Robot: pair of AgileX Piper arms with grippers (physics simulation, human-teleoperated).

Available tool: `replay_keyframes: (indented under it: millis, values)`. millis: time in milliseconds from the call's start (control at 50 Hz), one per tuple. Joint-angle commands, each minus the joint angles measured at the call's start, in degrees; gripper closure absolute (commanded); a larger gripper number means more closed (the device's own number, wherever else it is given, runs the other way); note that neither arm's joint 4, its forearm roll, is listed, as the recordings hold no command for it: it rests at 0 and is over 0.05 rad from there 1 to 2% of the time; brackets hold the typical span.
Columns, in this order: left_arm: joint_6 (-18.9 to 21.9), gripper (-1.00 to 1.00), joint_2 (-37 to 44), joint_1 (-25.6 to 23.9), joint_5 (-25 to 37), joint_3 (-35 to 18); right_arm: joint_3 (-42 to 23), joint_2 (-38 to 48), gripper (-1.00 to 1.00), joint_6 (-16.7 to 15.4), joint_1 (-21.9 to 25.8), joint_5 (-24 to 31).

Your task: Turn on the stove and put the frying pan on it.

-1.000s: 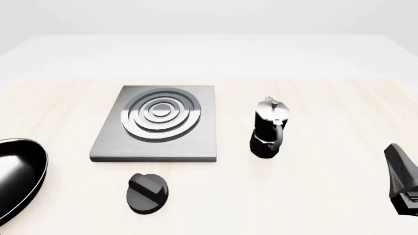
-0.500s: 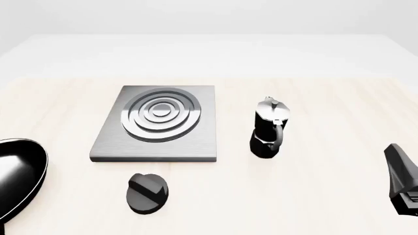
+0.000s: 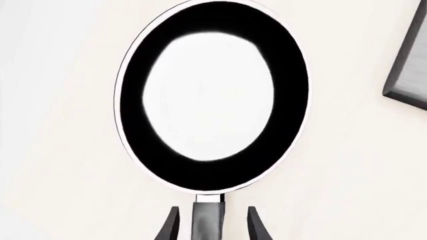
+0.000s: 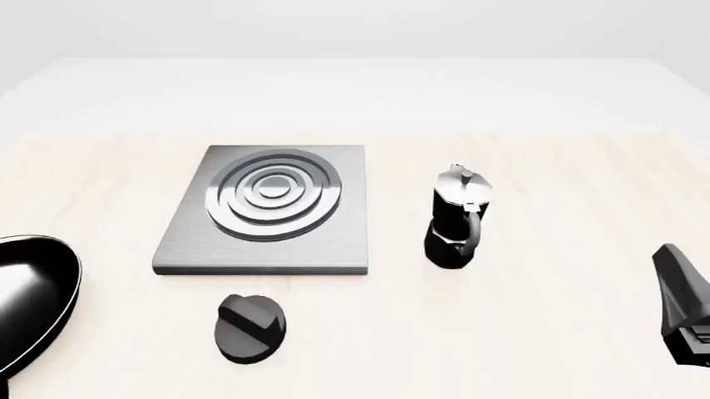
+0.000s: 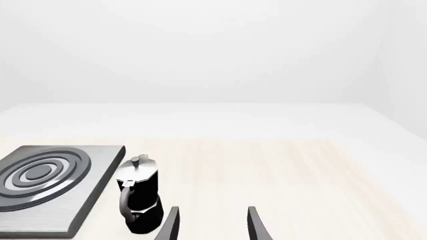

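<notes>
The stove [image 4: 266,212] lay flat on the counter [image 4: 533,332], left of centre in the front view, with nothing on its burner rings. Its separate knob [image 4: 248,328] sat on the counter just in front of the slab's near edge, apart from it. The frying pan [image 4: 28,299] rested on the counter at the far left of that view, well clear of the stove, its bowl partly cut off by the frame edge.

Your left hand [image 3: 212,225] was spread, one finger on each side of the pan handle [image 3: 207,220]; contact with the handle could not be confirmed.

A moka pot [image 4: 455,218] stood upright to the right of the stove, apart from it. Your right hand [image 5: 212,225] was spread and held nothing, near the counter's right edge.
</notes>
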Motion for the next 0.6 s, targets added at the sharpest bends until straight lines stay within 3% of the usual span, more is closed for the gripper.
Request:
replay_keyframes:
  millis: [20,240,600]
  values:
    - [1.0,-1.00,5.5,2.0,-5.6,1.3,0.0,0.0,-1.00,0.0,0.0,0.0]
    - [2.6,-1.00,8.0,1.0,-8.8,3.8,0.0,0.0,-1.00,0.0,0.0,0.0]
    - [4.9,-1.00,18.9,2.0,-19.2,6.6,0.0,-0.1,-1.00,0.0,0.0,0.0]
